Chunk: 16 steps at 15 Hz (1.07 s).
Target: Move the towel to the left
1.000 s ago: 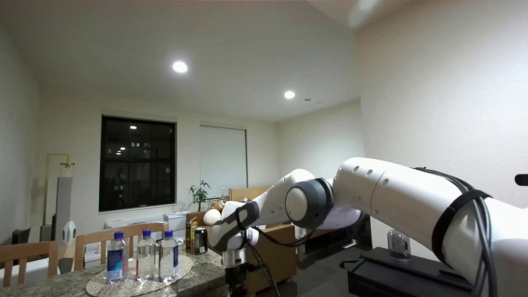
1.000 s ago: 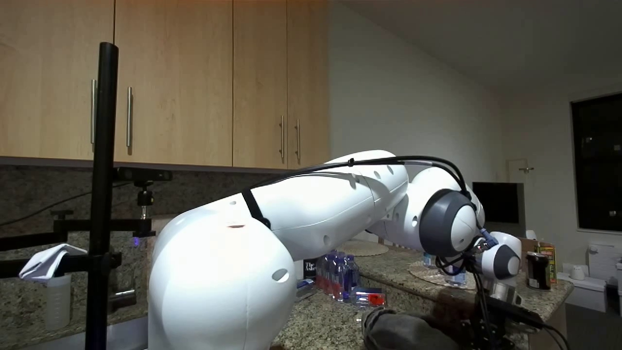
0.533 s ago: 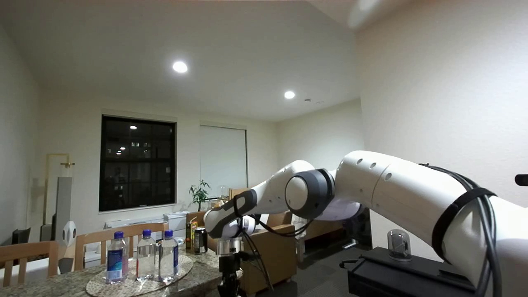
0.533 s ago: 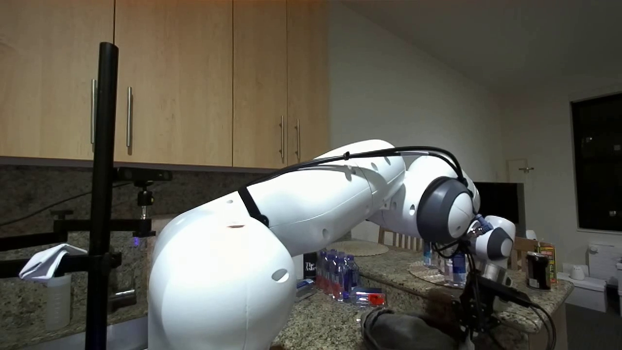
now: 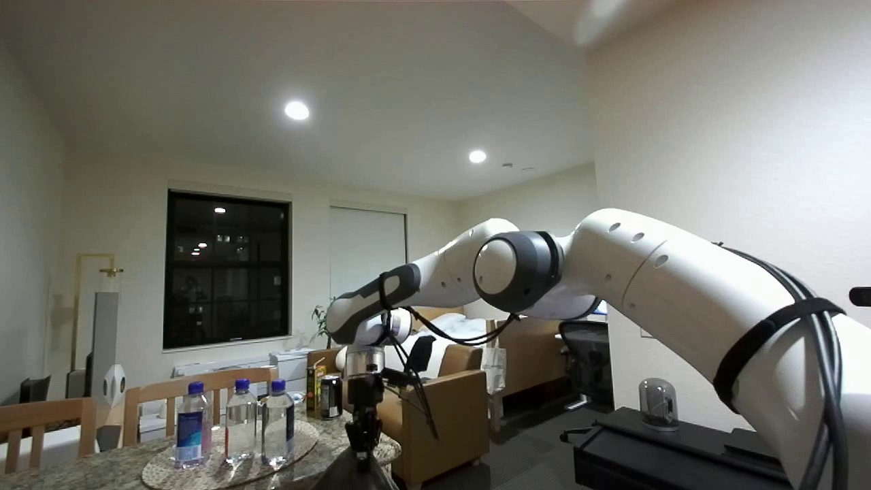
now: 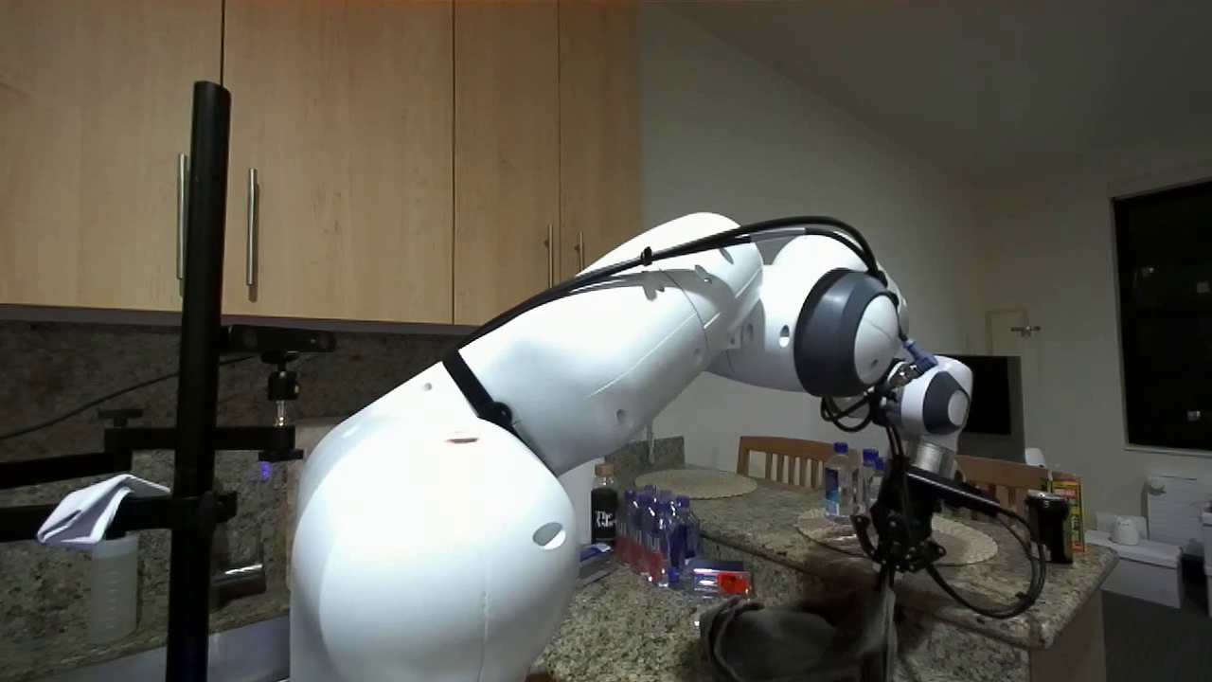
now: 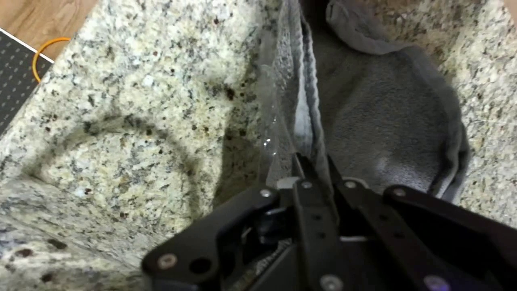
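Pinching a grey plush towel [image 7: 383,117] by its edge, our black two-fingered gripper [image 7: 314,160] holds it partly raised off the speckled granite counter [image 7: 169,81]; we judge this the lift; carrying it left should follow.

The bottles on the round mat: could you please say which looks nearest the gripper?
In an exterior view, it appears to be the rightmost bottle; the middle bottle and leftmost bottle look progressively farther from the gripper.
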Each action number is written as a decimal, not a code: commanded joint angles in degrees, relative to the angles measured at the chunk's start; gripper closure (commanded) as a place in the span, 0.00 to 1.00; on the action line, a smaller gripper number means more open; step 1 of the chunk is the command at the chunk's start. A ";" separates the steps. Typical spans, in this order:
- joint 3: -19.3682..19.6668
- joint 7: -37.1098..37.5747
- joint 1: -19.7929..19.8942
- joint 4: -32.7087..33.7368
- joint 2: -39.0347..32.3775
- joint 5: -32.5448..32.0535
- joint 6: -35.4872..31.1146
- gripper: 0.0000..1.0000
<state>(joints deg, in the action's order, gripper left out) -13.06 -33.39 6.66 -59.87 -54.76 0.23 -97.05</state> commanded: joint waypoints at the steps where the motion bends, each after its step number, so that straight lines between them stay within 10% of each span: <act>1: -0.46 -4.23 -0.34 -4.57 5.33 3.10 8.20 0.92; 16: -1.07 -3.26 -12.14 -2.34 8.65 4.09 23.30 0.92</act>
<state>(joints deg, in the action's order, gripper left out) -14.17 -36.22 -3.93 -61.06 -47.89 4.02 -75.04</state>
